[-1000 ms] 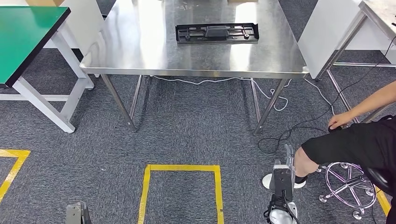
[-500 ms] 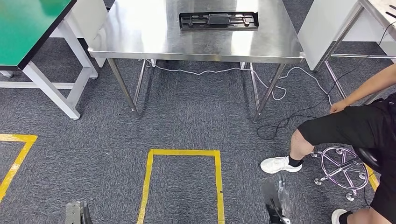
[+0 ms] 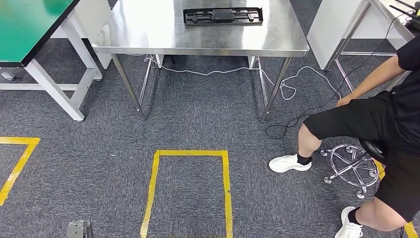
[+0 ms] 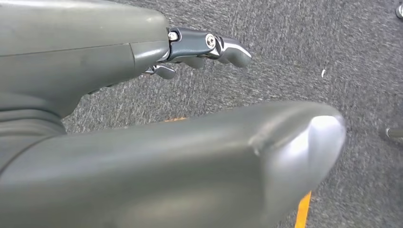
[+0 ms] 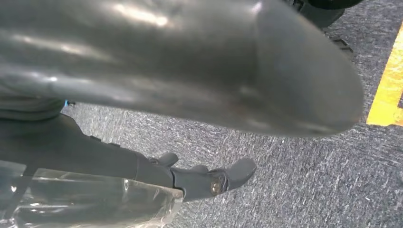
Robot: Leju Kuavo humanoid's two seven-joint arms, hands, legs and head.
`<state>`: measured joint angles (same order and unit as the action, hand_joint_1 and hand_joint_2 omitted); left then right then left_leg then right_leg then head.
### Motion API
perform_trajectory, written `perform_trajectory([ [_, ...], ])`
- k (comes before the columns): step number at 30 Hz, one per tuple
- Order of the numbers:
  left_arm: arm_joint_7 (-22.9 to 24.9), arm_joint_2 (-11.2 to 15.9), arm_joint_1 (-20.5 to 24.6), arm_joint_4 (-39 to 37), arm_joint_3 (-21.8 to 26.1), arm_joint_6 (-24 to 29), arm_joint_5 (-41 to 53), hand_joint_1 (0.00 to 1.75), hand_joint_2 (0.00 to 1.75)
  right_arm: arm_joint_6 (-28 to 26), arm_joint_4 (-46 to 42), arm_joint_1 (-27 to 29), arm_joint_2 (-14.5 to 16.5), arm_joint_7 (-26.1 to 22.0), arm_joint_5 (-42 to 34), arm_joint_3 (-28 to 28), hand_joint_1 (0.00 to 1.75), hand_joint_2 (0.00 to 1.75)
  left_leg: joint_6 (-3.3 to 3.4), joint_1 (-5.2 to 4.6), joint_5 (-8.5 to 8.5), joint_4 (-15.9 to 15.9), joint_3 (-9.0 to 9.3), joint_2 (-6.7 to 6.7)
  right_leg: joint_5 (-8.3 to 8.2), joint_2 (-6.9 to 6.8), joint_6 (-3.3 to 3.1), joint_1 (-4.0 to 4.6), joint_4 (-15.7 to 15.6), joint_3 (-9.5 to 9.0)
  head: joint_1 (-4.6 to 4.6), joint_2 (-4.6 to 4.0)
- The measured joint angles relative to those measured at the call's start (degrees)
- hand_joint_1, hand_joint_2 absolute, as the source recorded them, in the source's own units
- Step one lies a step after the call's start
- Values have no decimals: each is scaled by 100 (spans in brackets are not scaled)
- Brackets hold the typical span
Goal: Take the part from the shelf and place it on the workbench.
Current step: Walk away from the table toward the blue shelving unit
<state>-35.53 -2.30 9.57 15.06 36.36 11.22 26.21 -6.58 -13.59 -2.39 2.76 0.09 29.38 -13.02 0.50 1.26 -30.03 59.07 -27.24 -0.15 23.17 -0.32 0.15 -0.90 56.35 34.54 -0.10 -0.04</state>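
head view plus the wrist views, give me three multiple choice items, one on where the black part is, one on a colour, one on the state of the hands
1. Where does the black part lie?
A. on the steel workbench
B. on the carpet
C. in a robot hand

2. What colour is the top of the side table?
A. red
B. green
C. white

3. What do the left hand and right hand hold?
A. the part
B. a cable
C. nothing

Key: 1 A, the part lies flat on the steel top. 2 B, the top at the far left is green. 3 C, both hands hang over carpet with fingers apart and nothing in them.
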Motion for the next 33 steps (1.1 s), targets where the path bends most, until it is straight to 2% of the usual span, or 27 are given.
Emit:
perform_trajectory([
  [1,-7,5,0,1,-1,-1,-1,0,0,6,21,-7,4,13,9,11,0,0,28,-26,-55,-187,113,-5,-54,-3,46,1,-10,13,4,0],
  [3,-13,9,-6,-2,0,0,-3,0,0,7,67,-19,2,21,15,22,0,0,100,-48,42,-263,57,15,-153,-9,131,5,-43,33,12,-1],
  [4,-14,8,-5,-2,0,-1,-4,0,0,7,86,-21,-6,23,15,24,0,0,152,-49,127,-295,-9,30,-88,-4,136,9,11,82,11,-1],
  [5,-13,6,-2,-3,0,-2,-3,0,0,8,103,-20,-12,25,15,25,0,0,201,-45,228,-329,-91,45,77,2,108,18,155,161,25,-1],
  [6,-10,3,-2,-3,-1,-4,0,0,0,8,119,-20,-18,25,16,26,0,0,238,-39,329,-352,-192,59,341,7,60,21,415,269,43,-1],
  [8,1,2,-5,-3,-1,-13,9,0,0,8,136,-19,-25,26,22,27,0,0,264,-65,505,-350,-412,71,869,14,-1,6,1147,473,73,0],
  [9,13,2,-9,-3,-1,-18,17,0,0,8,143,-20,-27,25,26,27,0,0,260,-74,594,-346,-519,78,975,14,29,-1,1471,505,79,-1],
  [10,34,2,-10,-3,-2,-22,32,0,0,7,147,-22,-31,22,33,27,0,0,250,-81,675,-343,-626,83,947,15,89,-8,1664,466,83,-1],
  [11,59,2,-13,-4,-3,-23,50,0,0,7,149,-25,-37,19,45,27,0,0,232,-84,759,-340,-734,87,800,15,165,-11,1687,341,91,-1],
  [12,92,1,-18,-4,-5,-17,75,0,0,5,150,-30,-41,16,59,27,0,0,209,-86,842,-338,-836,87,634,15,221,-14,1512,119,93,-1],
  [13,127,1,-24,-5,-11,-5,98,0,0,3,151,-39,-45,13,73,27,0,0,181,-91,918,-334,-929,86,554,14,228,-13,1155,-201,97,0],
  [15,174,0,-34,-5,-32,25,127,0,0,-8,151,-66,-50,5,92,27,0,0,117,-114,1057,-313,-1050,91,701,16,139,24,164,-914,97,0],
  [16,184,0,-37,-5,-42,39,130,0,0,-19,153,-76,-50,-1,96,27,0,0,84,-120,1117,-314,-1073,100,822,21,81,44,-194,-1125,92,0],
  [17,187,-1,-41,-5,-48,49,131,0,0,-30,155,-81,-49,-8,104,27,0,0,46,-116,1176,-322,-1085,113,882,28,36,61,-392,-1209,85,0],
  [18,190,-1,-48,-7,-50,56,131,0,0,-40,162,-83,-44,-14,111,27,0,0,8,-96,1226,-332,-1099,122,864,36,-13,34,-407,-1172,73,0],
  [19,191,0,-60,-8,-50,61,129,0,0,-48,170,-77,-39,-17,120,27,0,0,-25,-70,1183,-300,-1125,117,817,42,-68,13,-403,-1142,65,0],
  [20,193,0,-77,-10,-50,66,127,0,0,-54,177,-69,-37,-18,130,27,0,0,-58,-44,1031,-177,-1171,105,765,47,-136,-9,-400,-1112,58,0],
  [22,195,2,-112,-15,-49,75,125,0,0,-69,186,-52,-32,-16,145,27,0,0,-114,-14,458,432,-1348,67,661,62,-231,-11,-395,-1033,46,-1],
  [23,196,2,-126,-19,-49,80,125,0,0,-78,188,-44,-28,-15,154,27,0,0,-142,-7,191,850,-1453,58,617,83,-248,-1,-386,-982,43,-1],
  [24,196,2,-138,-23,-49,84,127,0,0,-86,191,-37,-22,-15,165,27,0,0,-167,-4,28,1206,-1523,52,579,114,-244,8,-370,-934,43,-1],
  [25,196,1,-147,-28,-49,91,129,0,0,-91,194,-31,-15,-15,174,27,0,0,-181,0,-14,1389,-1509,50,550,159,-233,14,-348,-893,41,-1],
  [26,197,1,-153,-33,-49,102,131,0,0,-95,198,-23,-8,-15,184,27,0,0,-181,4,47,1342,-1386,41,529,208,-218,18,-320,-858,42,-1],
  [27,199,1,-156,-36,-49,113,133,0,0,-98,202,-17,-2,-14,191,27,0,0,-166,6,176,1073,-1157,4,515,261,-206,21,-286,-834,40,-1],
  [29,203,9,-164,-40,-50,129,139,0,0,-100,208,-21,21,-13,197,27,0,0,-76,17,381,305,-627,-267,499,369,-178,26,-216,-758,45,0],
  [30,204,17,-176,-43,-50,132,144,0,0,-103,211,-31,34,-13,198,27,0,0,-32,20,424,43,-458,-394,485,426,-153,18,-192,-713,48,0],
  [31,206,25,-191,-46,-51,134,148,0,0,-105,214,-40,50,-13,198,27,0,0,7,16,421,-92,-378,-477,466,488,-121,8,-179,-671,43,1],
  [33,208,38,-206,-49,-50,140,151,0,0,-109,218,-49,74,-13,198,27,0,0,42,-10,426,-187,-351,-372,412,620,-33,1,-196,-607,26,0],
])
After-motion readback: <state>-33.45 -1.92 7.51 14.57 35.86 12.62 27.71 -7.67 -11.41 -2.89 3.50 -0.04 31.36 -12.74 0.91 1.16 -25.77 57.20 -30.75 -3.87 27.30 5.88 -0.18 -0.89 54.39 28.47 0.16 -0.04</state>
